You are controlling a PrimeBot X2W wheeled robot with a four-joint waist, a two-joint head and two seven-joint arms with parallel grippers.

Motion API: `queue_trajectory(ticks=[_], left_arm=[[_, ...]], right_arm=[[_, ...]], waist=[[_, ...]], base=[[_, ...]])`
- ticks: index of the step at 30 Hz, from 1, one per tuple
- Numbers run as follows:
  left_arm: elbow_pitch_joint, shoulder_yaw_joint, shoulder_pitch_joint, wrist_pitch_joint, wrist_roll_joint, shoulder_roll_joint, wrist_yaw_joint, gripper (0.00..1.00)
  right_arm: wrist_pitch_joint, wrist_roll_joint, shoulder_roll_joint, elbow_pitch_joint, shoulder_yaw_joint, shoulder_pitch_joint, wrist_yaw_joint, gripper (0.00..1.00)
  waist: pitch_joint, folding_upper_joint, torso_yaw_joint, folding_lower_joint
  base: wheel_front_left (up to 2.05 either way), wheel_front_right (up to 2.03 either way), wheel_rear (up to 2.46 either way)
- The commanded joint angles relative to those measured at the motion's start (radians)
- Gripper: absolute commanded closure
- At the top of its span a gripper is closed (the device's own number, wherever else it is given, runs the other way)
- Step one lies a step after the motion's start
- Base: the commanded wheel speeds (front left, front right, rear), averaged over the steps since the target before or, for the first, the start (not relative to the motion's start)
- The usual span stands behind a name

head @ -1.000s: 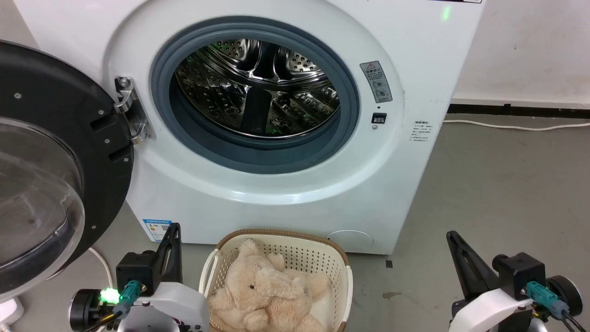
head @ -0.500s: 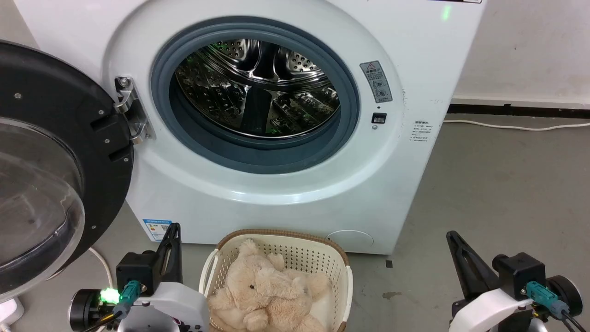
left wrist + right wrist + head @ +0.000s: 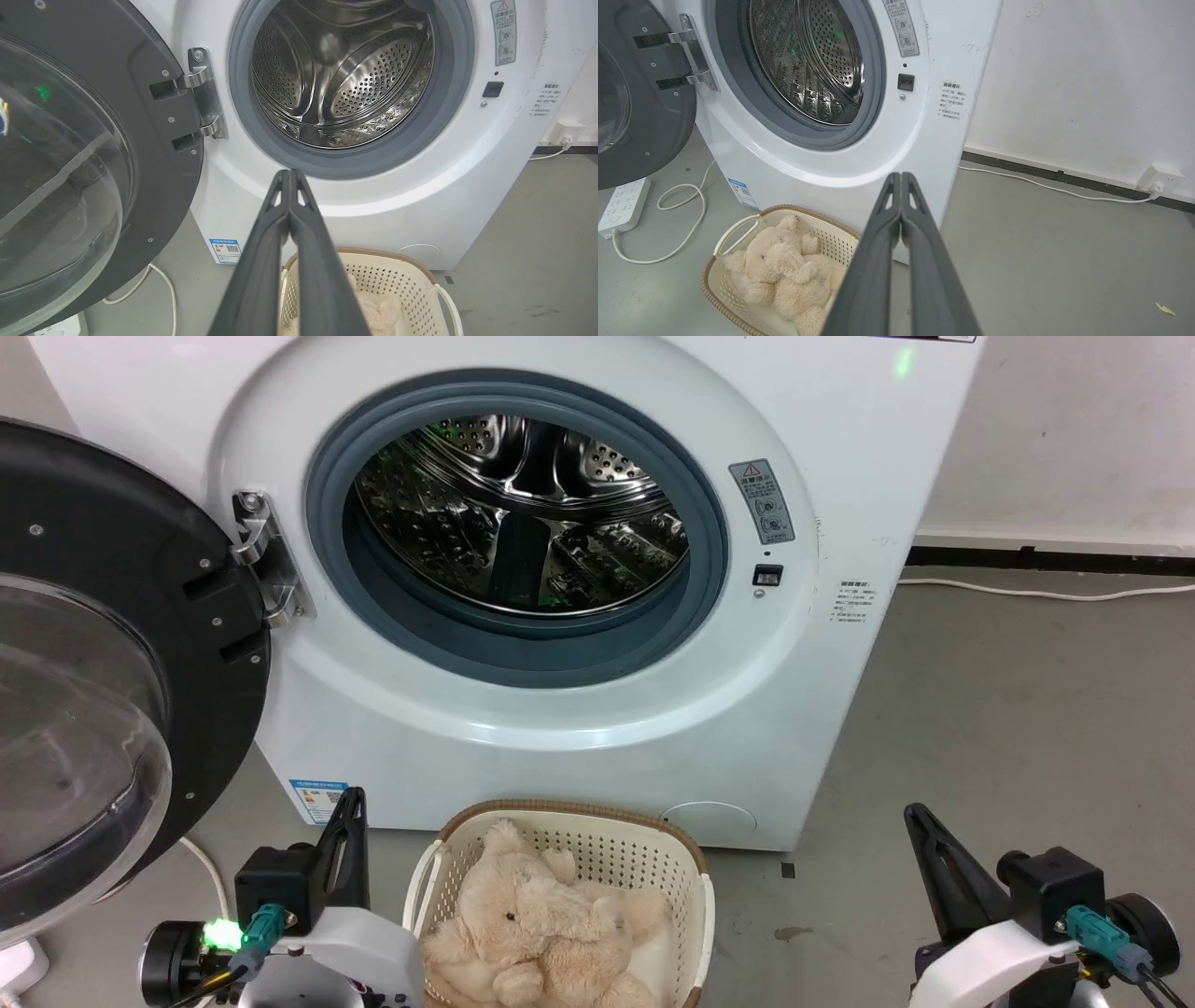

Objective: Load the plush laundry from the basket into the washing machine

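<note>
**Bear in basket, washer door open, both grippers closed**

Obs. 1: You have the teddy bear (image 3: 537,933) lying in the basket (image 3: 644,859), cream fur, one dark eye facing up, limbs folded against the perforated walls. It takes up most of the basket's floor.

Obs. 2: The basket stands on the grey floor (image 3: 1008,709) just in front of the washing machine (image 3: 560,728), below its round opening. Its brown rim is near the machine's lower front panel; whether they touch, you cannot tell.

Obs. 3: The door (image 3: 93,709) is swung fully open to your robot's left, hanging on its metal hinge (image 3: 266,560). Through the grey rubber ring (image 3: 709,569) the perforated steel drum (image 3: 523,513) is in plain sight.

Obs. 4: The left gripper (image 3: 289,173) has its two dark fingers pressed together tip to tip. In the head view it sits low, just beside the basket's left side, fingers pointing towards the machine.

Obs. 5: The right gripper (image 3: 901,176) is likewise closed tight, fingertips meeting. In the head view it is well apart from the basket, off to the right above the floor.

Obs. 6: A white power strip (image 3: 621,205) and a looped white cable (image 3: 668,224) lie on the floor under the open door.
</note>
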Motion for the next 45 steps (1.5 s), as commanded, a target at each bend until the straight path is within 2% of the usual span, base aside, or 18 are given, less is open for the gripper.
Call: queue_trajectory(ticks=[1,15,16,17,18,19,45], left_arm=[[-0.005,0.0,0.015,0.0,0.002,0.0,-0.004,1.0],[-0.005,0.0,0.015,0.0,0.002,0.0,-0.004,1.0],[0.0,0.0,0.0,0.0,0.0,0.0,0.0,0.0],[0.0,0.0,0.0,0.0,0.0,0.0,0.0,0.0],[0.0,0.0,0.0,-0.001,-0.001,0.0,0.0,1.0],[0.0,-0.001,0.0,-0.001,-0.002,0.0,0.001,0.0],[0.044,-0.054,-0.033,-0.029,-0.086,0.008,0.002,0.0]], right_arm=[[0.001,-0.007,0.0,-0.005,-0.002,-0.012,-0.001,1.0],[0.001,-0.007,0.0,-0.005,-0.002,-0.012,-0.001,1.0],[0.0,0.0,0.0,0.0,0.0,0.0,0.0,0.0],[0.0,0.0,0.0,0.0,0.0,0.0,0.0,0.0],[0.0,0.001,0.0,0.001,0.001,0.0,0.0,1.0],[-0.001,0.002,0.0,0.001,0.002,0.001,0.0,0.0],[-0.053,0.088,0.0,0.008,0.005,0.004,0.0,0.0]], waist=[[0.0,0.0,0.0,0.0],[0.0,0.0,0.0,0.0],[0.0,0.0,0.0,0.0],[0.0,0.0,0.0,0.0],[0.0,0.0,0.0,0.0],[0.0,0.0,0.0,0.0],[0.039,0.0,-0.017,0.0]], base=[[0.0,0.0,0.0],[0.0,0.0,0.0],[0.0,0.0,0.0],[0.0,0.0,0.0],[0.0,0.0,0.0],[0.0,0.0,0.0],[0.0,0.0,0.0]])
